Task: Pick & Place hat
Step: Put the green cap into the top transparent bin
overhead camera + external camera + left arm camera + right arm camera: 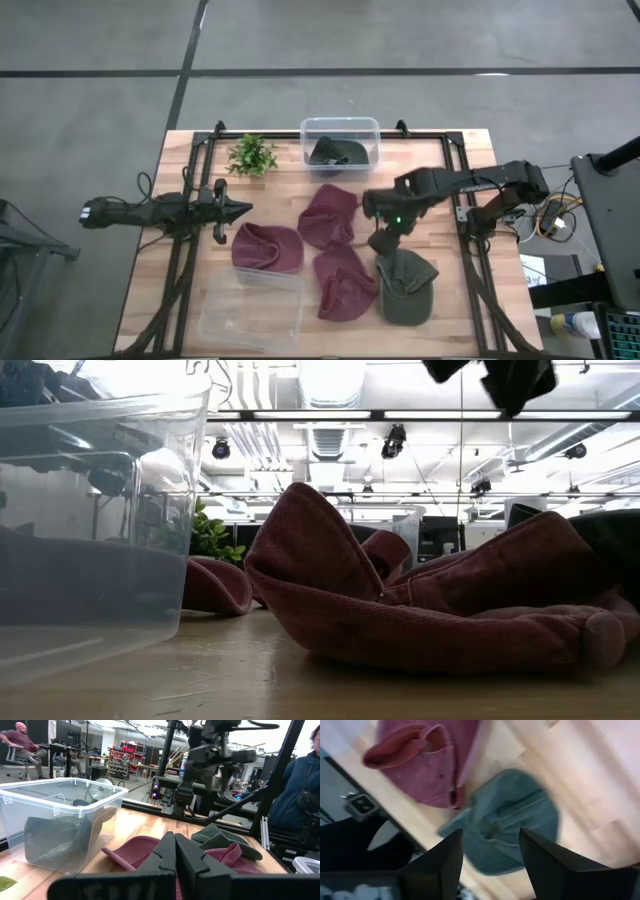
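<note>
Right claw [383, 240] hangs open above the worktop [470, 300], holding nothing, with the green hat [405, 286] lying directly under it and a little toward the near edge. From my wrist camera the hat [502, 822] shows between my two spread fingers [442, 862], so the drop looks nearly lined up (a small shift toward the crown may be all I need). Its long axis seems to run from the brim at the near edge up toward my claw, and I judge my right arm far nearer than the left. My left claw [240, 210] waits at the left side with its fingers pressed together, well apart from the hat. Three red hats [330, 218] crowd just beside it; one nearly touches its left edge. The far bin [341, 146] already holds a dark hat, the near bin [250, 310] looks unfilled. At worktop level the green hat is hidden behind a red one.
</note>
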Robot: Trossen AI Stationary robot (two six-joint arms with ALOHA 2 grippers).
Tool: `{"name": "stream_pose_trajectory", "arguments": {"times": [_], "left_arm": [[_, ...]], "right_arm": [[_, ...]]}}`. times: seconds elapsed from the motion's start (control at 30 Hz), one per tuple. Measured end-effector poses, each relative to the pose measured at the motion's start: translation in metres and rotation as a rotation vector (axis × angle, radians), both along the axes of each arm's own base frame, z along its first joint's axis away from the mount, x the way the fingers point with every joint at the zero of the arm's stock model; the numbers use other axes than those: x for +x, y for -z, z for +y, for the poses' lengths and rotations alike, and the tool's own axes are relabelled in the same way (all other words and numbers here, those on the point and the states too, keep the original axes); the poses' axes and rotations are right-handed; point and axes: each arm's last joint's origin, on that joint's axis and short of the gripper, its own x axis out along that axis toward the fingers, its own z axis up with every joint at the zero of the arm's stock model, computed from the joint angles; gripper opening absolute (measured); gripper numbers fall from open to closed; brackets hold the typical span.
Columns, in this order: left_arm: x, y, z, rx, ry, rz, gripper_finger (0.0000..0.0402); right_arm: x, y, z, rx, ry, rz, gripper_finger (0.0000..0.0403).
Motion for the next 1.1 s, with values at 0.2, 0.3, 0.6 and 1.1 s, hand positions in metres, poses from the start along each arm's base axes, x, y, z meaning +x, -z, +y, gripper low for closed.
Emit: {"name": "stream_pose_trajectory", "arguments": {"times": [0.2, 0.3, 0.6, 1.1], "left_arm": [[0.000, 0.000, 0.000, 0.000, 0.000, 0.000, 0.0000], [0.000, 0.000, 0.000, 0.000, 0.000, 0.000, 0.0000], [0.000, 0.000, 0.000, 0.000, 0.000, 0.004, 0.0000], [0.001, 0.001, 0.000, 0.001, 0.000, 0.010, 0.0000]], "right_arm": [[0.001, -0.002, 0.035, 0.030, 0.190, -0.016, 0.0182], [0.003, 0.000, 0.049, 0.011, 0.346, -0.028, 0.0182], [0.014, 0.035, 0.098, -0.006, 0.606, 0.106, 0.0182], [0.048, 0.110, 0.149, -0.052, 0.699, 0.261, 0.0182]]}}
